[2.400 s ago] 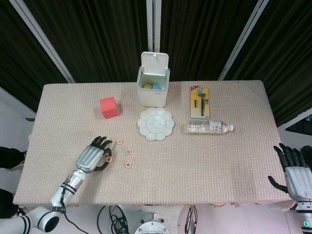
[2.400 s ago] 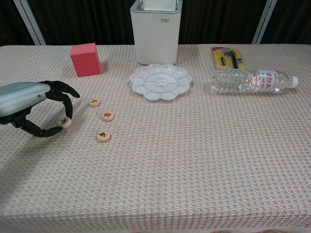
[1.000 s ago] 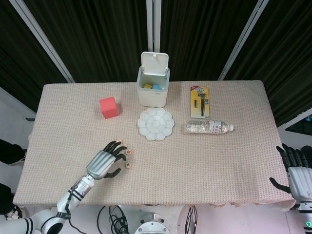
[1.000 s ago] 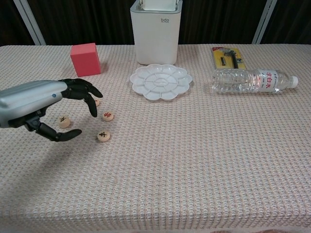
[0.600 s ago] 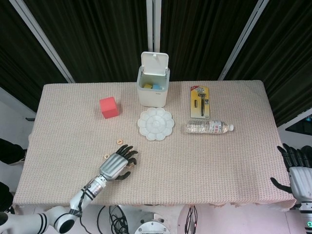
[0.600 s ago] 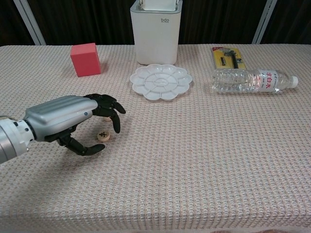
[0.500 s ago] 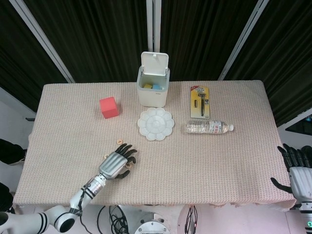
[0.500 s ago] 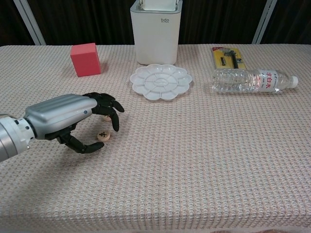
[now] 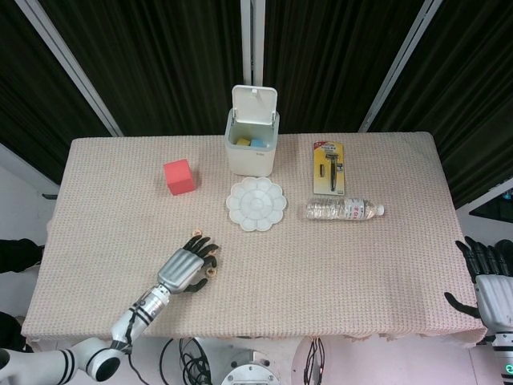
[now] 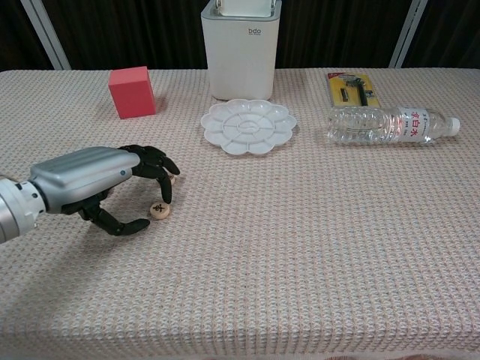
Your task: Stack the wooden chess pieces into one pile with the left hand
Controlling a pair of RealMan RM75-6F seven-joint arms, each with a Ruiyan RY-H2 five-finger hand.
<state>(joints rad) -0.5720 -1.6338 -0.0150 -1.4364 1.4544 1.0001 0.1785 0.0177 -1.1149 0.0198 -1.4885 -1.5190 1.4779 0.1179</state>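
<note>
One round wooden chess piece (image 10: 159, 211) with a dark character lies flat on the cloth. My left hand (image 10: 97, 186) hovers over it, fingertips (image 10: 166, 195) just above its far edge and thumb (image 10: 126, 224) to its left, apart from it. The hand holds nothing. The edge of a second piece (image 10: 172, 180) peeks out behind the fingers; another piece is hidden under the hand. In the head view the left hand (image 9: 183, 270) lies at the front left with a piece (image 9: 210, 273) at its fingertips. My right hand (image 9: 487, 282) sits off the table's front right corner, fingers apart, holding nothing.
A red cube (image 10: 131, 91) stands at the back left. A white bin (image 10: 240, 52) with its lid up is at the back centre, a white flower-shaped palette (image 10: 248, 126) in front of it. A water bottle (image 10: 390, 124) and a carded razor (image 10: 352, 88) lie to the right.
The left hand has drawn back a little to the left and settled closer over the nearest piece, fingertips now by its far edge. The right hand has not moved.
</note>
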